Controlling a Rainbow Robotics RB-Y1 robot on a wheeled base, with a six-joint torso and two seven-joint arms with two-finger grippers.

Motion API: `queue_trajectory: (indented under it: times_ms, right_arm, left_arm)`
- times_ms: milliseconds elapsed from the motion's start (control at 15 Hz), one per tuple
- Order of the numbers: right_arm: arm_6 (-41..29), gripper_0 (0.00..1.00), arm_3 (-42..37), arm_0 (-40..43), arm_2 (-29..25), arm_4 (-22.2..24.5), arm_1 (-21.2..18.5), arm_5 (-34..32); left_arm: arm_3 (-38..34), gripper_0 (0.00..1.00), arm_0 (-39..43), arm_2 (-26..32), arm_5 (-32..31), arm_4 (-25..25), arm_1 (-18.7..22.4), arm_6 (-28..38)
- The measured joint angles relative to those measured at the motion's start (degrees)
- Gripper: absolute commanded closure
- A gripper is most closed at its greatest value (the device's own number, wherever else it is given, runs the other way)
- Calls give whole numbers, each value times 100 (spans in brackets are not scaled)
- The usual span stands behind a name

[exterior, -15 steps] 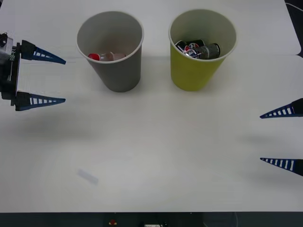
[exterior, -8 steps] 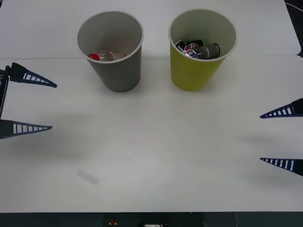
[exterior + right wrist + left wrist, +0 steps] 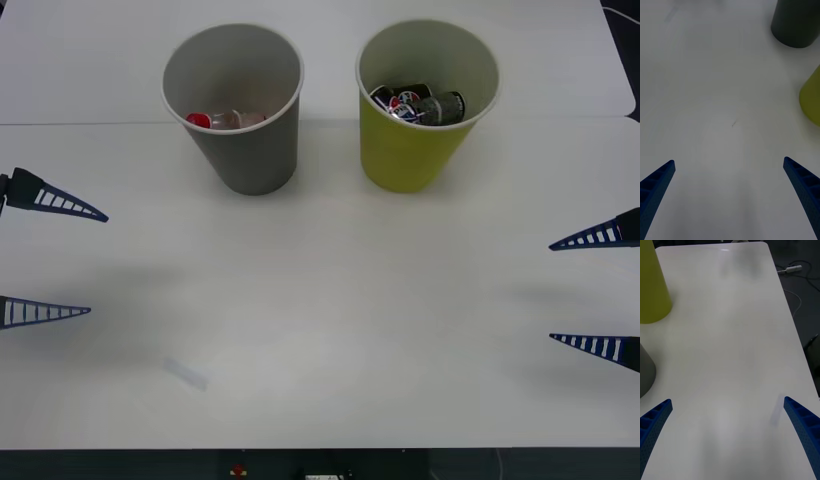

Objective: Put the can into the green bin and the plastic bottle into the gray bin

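The gray bin (image 3: 240,140) stands at the back left of the table with the plastic bottle (image 3: 232,119) lying inside it, red cap showing. To its right, the green bin (image 3: 415,150) holds dark cans (image 3: 420,105). My left gripper (image 3: 95,262) hangs open at the table's left edge, in front of and left of the gray bin, holding nothing. My right gripper (image 3: 550,292) is open at the right edge, empty. The wrist views show the gray bin (image 3: 795,22) (image 3: 645,371) and the green bin (image 3: 811,99) (image 3: 651,285) from the side.
A faint smudge (image 3: 186,373) marks the white table (image 3: 330,330) near the front left. Cables (image 3: 793,268) lie on the floor past the table's end. Open table surface lies between the two grippers.
My left gripper has drawn back toward the table's front and left edge, away from the gray bin, staying open. The right gripper has not moved.
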Motion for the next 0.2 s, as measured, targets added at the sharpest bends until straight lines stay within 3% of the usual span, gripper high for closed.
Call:
queue_trajectory:
  times_ms: [200]
  right_arm:
    - [0, 0, 0, 0, 0, 0, 0, 0]
  left_arm:
    - [17, 0, 19, 0, 0, -44, 2, -4]
